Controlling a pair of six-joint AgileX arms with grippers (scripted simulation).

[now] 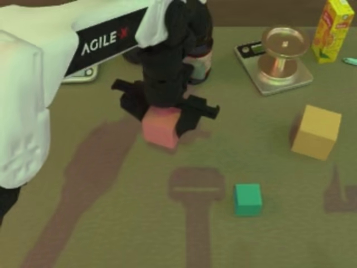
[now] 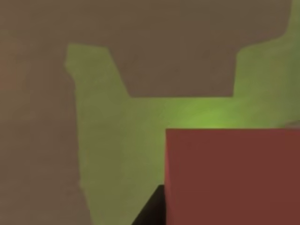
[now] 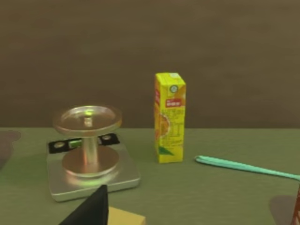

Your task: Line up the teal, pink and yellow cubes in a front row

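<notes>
Overhead, olive table [image 1: 111,234] carries arm shadows; brown wall [image 3: 140,47] behind.

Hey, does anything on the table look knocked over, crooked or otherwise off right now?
Nothing looks spilled or damaged. The juice carton and the scale stand upright at the back. The yellow cube sits slightly turned, and the pink cube is tilted, but that is between the left claw's fingers. The teal cube lies square.

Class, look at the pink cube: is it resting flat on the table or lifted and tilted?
Probably lifted and tilted. In the top view the pink cube sits askew under the left hand; the hand's shadow meets it, close by the cube. Contact with the table is hidden.
</notes>
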